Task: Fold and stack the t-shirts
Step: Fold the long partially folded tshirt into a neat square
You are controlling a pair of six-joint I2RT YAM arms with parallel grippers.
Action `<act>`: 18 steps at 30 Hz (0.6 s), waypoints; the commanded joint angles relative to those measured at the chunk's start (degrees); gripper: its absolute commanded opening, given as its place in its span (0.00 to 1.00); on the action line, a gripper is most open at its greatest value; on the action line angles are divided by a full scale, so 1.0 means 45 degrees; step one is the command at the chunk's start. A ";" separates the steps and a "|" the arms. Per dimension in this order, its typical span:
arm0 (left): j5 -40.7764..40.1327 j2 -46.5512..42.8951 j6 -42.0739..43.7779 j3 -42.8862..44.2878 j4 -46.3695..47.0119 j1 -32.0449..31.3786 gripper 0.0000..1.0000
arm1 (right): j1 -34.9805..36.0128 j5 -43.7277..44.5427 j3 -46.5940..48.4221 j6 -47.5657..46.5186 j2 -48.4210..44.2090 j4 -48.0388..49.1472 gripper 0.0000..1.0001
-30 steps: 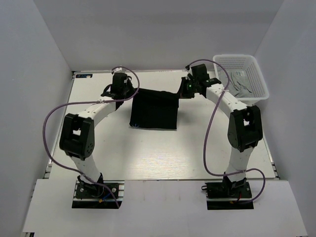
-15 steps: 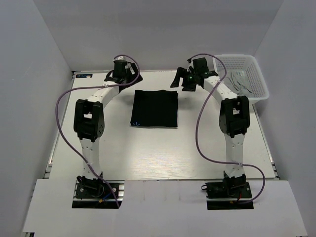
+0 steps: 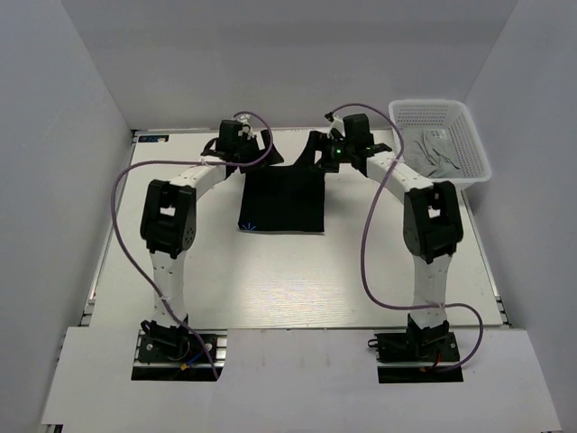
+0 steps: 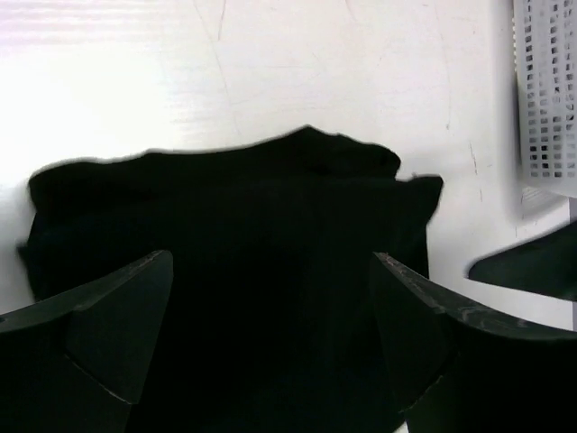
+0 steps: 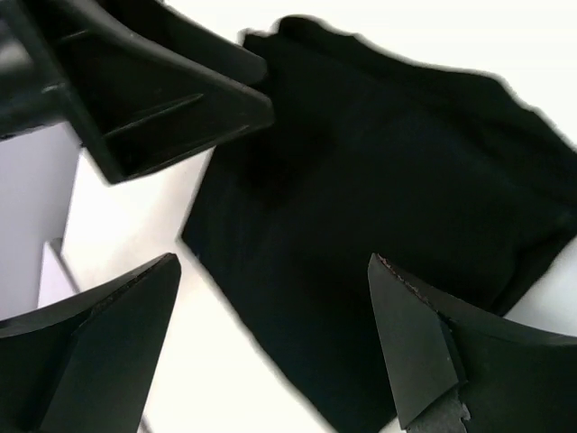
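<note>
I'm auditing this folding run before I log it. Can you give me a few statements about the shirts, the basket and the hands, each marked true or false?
1. The black t-shirt lies folded on the table. True.
2. The left hand is shut on the black t-shirt. False: its fingers stand open above the cloth and hold nothing.
3. The right hand is open. True.
4. The grey t-shirt is stacked on the black one. False: it lies inside the white basket.
5. The basket stands at the table's far left corner. False: it is at the far right corner.
</note>
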 commanded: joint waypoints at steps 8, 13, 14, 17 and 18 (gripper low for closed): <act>0.0778 0.2882 0.0593 0.1742 -0.0510 0.0521 1.00 | -0.1051 -0.0323 0.2405 0.1739 0.4522 0.2673 0.90; 0.1380 0.3021 0.0711 0.2423 -0.0860 0.0638 1.00 | -0.1228 -0.0907 0.3344 0.1370 0.5521 0.1505 0.90; 0.1576 0.2828 0.0904 0.2599 -0.0978 0.0754 1.00 | -0.1247 -0.0948 0.3248 0.1117 0.5385 0.1463 0.90; 0.1307 0.2183 0.1315 0.3244 -0.1543 0.0755 1.00 | -0.1131 -0.0773 0.2994 0.0218 0.3578 0.1091 0.90; 0.1150 0.1524 0.1529 0.3246 -0.1545 0.0755 1.00 | -0.1034 -0.0753 0.2741 0.0081 0.3180 0.0975 0.90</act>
